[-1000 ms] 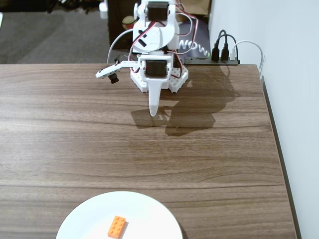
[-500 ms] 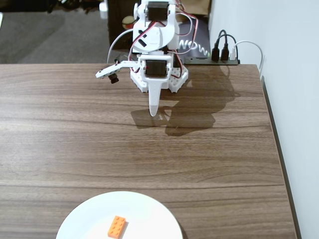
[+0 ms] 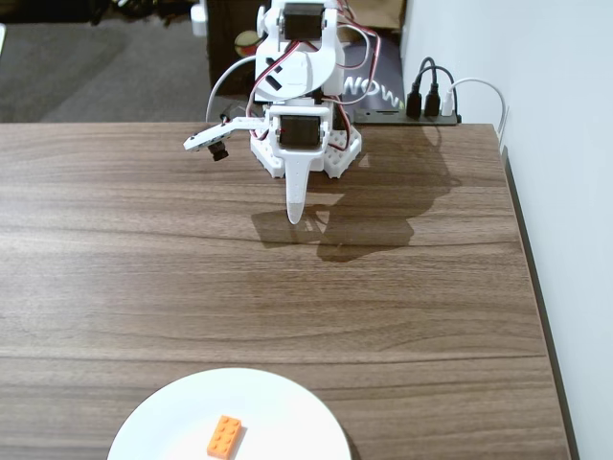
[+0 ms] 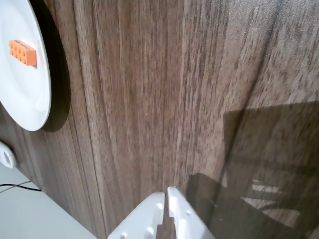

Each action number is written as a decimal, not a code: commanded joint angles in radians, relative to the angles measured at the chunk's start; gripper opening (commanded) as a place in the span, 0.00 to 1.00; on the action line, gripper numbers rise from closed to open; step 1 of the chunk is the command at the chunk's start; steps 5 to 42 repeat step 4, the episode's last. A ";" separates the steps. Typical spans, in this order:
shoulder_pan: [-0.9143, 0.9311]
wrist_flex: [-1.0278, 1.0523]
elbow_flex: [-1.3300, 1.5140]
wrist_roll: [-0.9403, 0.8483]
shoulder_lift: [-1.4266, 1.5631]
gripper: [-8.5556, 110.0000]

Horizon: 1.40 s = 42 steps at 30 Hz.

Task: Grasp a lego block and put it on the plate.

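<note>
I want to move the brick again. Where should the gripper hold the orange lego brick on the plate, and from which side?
Come from above and close on the two long sides of the orange lego brick. It lies flat, studs up, on the white plate, so nothing blocks its sides.

No readable thing I can spot in the fixed view; the white squiggle behind the robot arm is a coiled cable, partly cut off by the arm. Nothing legible in the wrist view.
</note>
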 commanded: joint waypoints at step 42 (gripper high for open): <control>-0.006 0.003 -0.006 0.006 -0.005 0.08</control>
